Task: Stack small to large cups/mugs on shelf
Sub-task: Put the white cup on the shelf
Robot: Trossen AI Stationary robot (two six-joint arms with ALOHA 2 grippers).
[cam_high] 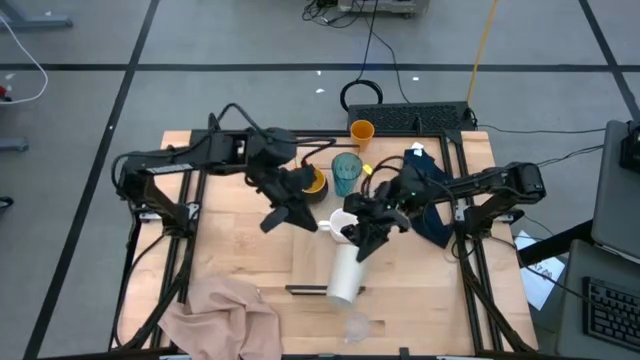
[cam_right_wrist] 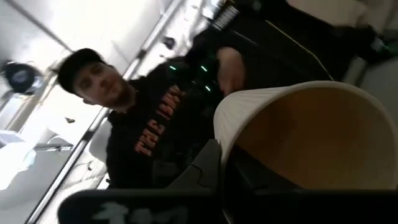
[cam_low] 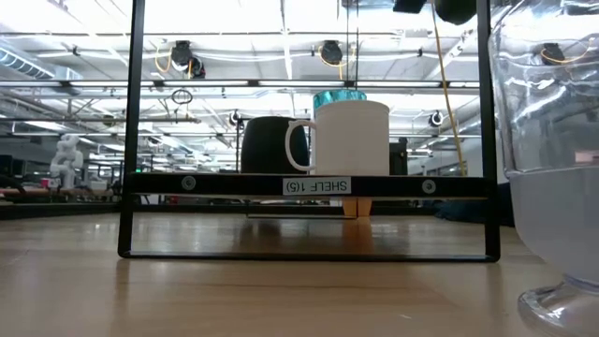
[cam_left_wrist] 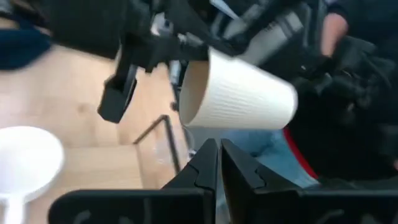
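I have the right gripper [cam_high: 366, 240] pinched on the rim of the beige cup [cam_high: 345, 274], one finger inside the mouth and one outside. The cup is tipped over, its body stretching away from the fingers toward the near edge of the table, above the shelf [cam_high: 305, 262]. In the right wrist view the cup's [cam_right_wrist: 298, 149] open mouth fills the space just ahead of my fingers, and a person in a dark sweatshirt [cam_right_wrist: 146, 127] shows beyond it.

My left gripper [cam_high: 279, 217] has its fingers pressed together on nothing; it hovers off to the side of the white handled mug [cam_high: 338, 226]. Through the left wrist view the beige cup [cam_left_wrist: 239, 99] sits straight ahead of those closed fingertips [cam_left_wrist: 208, 163].

Behind the right gripper stand the teal tumbler [cam_high: 347, 173] and the dark mug [cam_high: 313, 181]; the small orange cup [cam_high: 362, 131] is farther back. The tiny clear glass [cam_high: 358, 325] is beyond the cup's far end, near the table's front edge, beside a crumpled cloth [cam_high: 225, 312].
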